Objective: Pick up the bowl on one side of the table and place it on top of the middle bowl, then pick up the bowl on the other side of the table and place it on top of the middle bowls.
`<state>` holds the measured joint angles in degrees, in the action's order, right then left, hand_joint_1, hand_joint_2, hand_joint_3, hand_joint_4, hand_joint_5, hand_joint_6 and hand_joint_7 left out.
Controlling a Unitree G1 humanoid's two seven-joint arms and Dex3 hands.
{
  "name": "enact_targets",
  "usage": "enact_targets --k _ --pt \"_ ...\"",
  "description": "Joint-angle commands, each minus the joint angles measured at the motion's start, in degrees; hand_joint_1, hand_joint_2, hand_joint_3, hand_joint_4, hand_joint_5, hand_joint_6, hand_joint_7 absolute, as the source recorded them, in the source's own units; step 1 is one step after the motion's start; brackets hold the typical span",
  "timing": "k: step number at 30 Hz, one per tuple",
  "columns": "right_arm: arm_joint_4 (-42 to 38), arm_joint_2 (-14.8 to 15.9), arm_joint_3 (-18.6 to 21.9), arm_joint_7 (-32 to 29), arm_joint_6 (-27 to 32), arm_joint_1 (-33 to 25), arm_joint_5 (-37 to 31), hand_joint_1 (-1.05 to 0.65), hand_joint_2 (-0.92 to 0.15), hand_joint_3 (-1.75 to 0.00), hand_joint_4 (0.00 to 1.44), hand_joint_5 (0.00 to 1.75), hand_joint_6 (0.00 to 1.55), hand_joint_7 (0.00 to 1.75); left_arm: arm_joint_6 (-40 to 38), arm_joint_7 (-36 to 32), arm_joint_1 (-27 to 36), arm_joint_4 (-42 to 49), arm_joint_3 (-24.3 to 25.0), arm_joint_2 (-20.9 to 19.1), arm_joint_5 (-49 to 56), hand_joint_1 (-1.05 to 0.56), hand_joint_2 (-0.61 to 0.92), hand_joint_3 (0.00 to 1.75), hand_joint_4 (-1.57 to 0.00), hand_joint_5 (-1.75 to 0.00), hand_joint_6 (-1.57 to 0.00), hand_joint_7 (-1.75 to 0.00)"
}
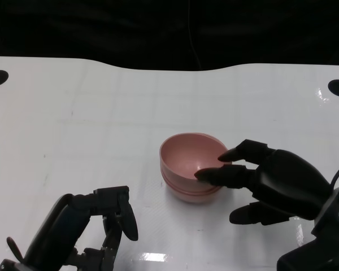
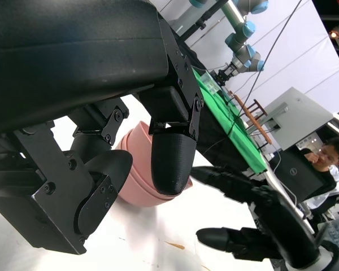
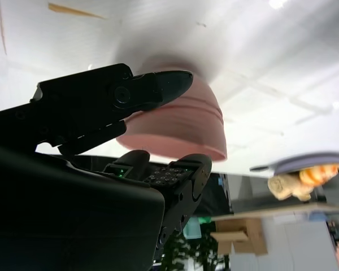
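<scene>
Near the middle of the white bench (image 1: 101, 113), a little toward its near edge, stands a stack of pink bowls (image 1: 191, 167). The bowls are nested upright one inside the other; ridges low on the side of the stack show the rims of the lower ones, but I cannot tell the exact number.

The right robot hand (image 1: 271, 183) is at the right side of the stack. Its upper fingers (image 1: 226, 175) reach over the rim of the top bowl, and the fingertips are above the rim. Its thumb is lower, on the outside, apart from the stack and close above the bench. In the right wrist view one finger (image 3: 158, 90) lies along the pink wall. If the robot hand touches the rim, I cannot tell.

The left robot hand (image 1: 110, 220) is near the front edge of the bench, to the left of the stack and apart from it. It holds nothing, and its fingers are closed.
</scene>
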<state>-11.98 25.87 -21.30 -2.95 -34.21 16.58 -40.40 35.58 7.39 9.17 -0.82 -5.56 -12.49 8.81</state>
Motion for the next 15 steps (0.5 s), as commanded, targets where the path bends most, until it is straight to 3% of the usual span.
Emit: enact_targets --k 1,5,11,15 --pt "-0.4 -0.3 1.7 -1.8 -1.6 -1.3 2.5 -0.54 -0.92 -0.15 0.08 0.62 0.38 0.00 0.2 0.4 0.1 0.0 0.5 -0.8 -0.3 0.11 0.18 1.70 -0.91 -1.72 -0.88 -1.48" --pt "0.6 -0.8 3.8 -3.3 -2.9 -3.4 5.2 -0.53 -0.92 -0.18 0.01 0.78 0.38 0.00 0.4 0.2 0.0 0.1 0.5 -0.6 -0.1 0.11 0.18 1.70 -0.92 -1.72 -0.89 -1.48" --pt "5.4 -0.9 7.0 -0.9 -1.3 -8.2 9.9 -0.45 -0.92 -0.17 0.08 0.90 0.49 0.06 0.0 0.2 0.0 -0.1 0.5 -0.6 0.1 0.10 0.18 1.70 -0.92 -1.72 -0.88 -1.48" --pt "10.1 -0.7 9.0 2.4 2.1 -12.6 13.5 -0.27 -0.90 -0.07 0.28 0.92 0.66 0.15 -0.2 0.2 0.0 -0.1 0.4 -0.6 0.1 0.11 0.19 1.69 -0.91 -1.72 -0.88 -1.48"
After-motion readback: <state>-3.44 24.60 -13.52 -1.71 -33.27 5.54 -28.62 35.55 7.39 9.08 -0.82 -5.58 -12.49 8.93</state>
